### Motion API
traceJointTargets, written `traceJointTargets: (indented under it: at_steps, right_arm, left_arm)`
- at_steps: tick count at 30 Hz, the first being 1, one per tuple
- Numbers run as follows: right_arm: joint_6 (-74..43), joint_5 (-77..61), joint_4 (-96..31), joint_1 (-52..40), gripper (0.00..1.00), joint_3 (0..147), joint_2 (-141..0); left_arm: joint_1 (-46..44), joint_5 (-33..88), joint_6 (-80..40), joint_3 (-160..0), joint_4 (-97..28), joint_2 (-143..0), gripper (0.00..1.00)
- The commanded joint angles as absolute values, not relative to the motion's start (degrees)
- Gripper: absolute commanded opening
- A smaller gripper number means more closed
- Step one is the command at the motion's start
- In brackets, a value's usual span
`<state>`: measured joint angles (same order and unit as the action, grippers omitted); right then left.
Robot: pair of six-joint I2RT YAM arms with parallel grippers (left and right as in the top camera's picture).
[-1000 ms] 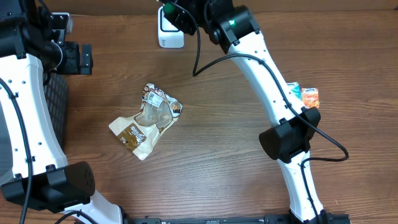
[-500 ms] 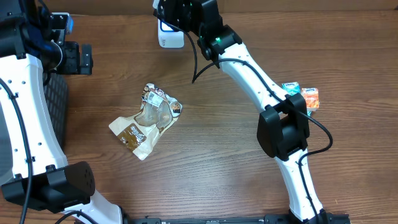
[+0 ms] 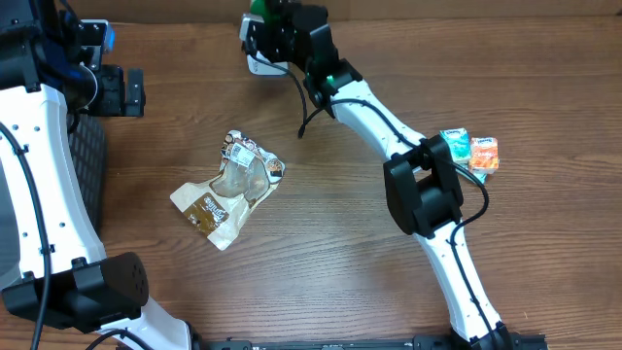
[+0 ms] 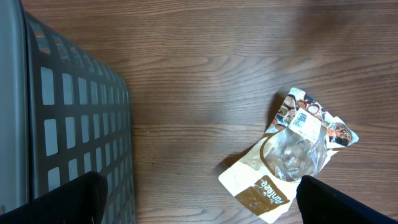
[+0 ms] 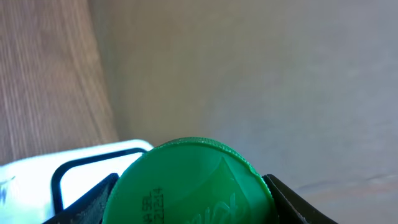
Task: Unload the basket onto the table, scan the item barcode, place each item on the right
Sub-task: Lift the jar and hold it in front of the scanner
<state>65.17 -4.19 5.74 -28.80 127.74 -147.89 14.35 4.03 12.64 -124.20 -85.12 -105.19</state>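
Green round thing (image 5: 189, 186): it sits between the two dark fingers of the right gripper and touches both. It fills the low part of the right wrist view. Small raised letters show on its flat face, too small to read. From above, only a bit of green peeks out at the top edge.
Right gripper (image 3: 275, 29): clamped on the green round thing. It is far out at the back of the table, right by the scanner.
Scanner (image 3: 260, 62): a white box at the back of the table. In the right wrist view, its white face with a black line on it is just under and to the left of the green round thing. I cannot tell if the two touch.
Right arm (image 3: 389, 107): white with black joints. It reaches from the front edge across the table to the back.
Left gripper (image 4: 199, 208): wide apart, with nothing in it. Its two black fingertips show in the low corners of the left wrist view. It hangs above the table at the back left.
Snack bag (image 3: 229, 189): brown and partly see-through, crumpled, lying flat on the table near the middle, well apart from both grippers. A small white label is near its top end.
Basket (image 3: 89, 160): dark grey with square holes, at the left edge, near the snack bag but not touching it.
Small packs: a teal pack (image 3: 454, 139) and an orange pack (image 3: 485, 154) lie side by side near the right edge, next to a black joint of the right arm.
Table (image 3: 330, 253): brown wood.
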Motion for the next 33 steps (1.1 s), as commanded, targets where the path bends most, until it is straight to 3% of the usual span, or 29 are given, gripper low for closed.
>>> traceJointTargets:
  at_steps: [1, 19, 26, 33]
  right_arm:
    - [67.2, -2.6, 7.2, -28.2, 0.5, 128.1, -148.0]
    - [68.8, -0.9, 7.2, -28.1, 0.5, 128.1, -147.8]
    - [51.6, -0.9, 3.7, -27.7, 0.54, 128.1, -140.2]
    - [25.6, -1.2, -15.7, -27.2, 0.54, 128.1, -126.7]
  left_arm:
    - [14.2, 4.4, 13.7, -124.5, -85.1, -105.4, 0.99]
    - [14.2, 4.4, 13.7, -124.5, -85.1, -105.4, 1.0]
    - [14.2, 4.4, 13.7, -124.5, -85.1, -105.4, 0.99]
    - [14.2, 4.4, 13.7, -124.5, -85.1, -105.4, 1.0]
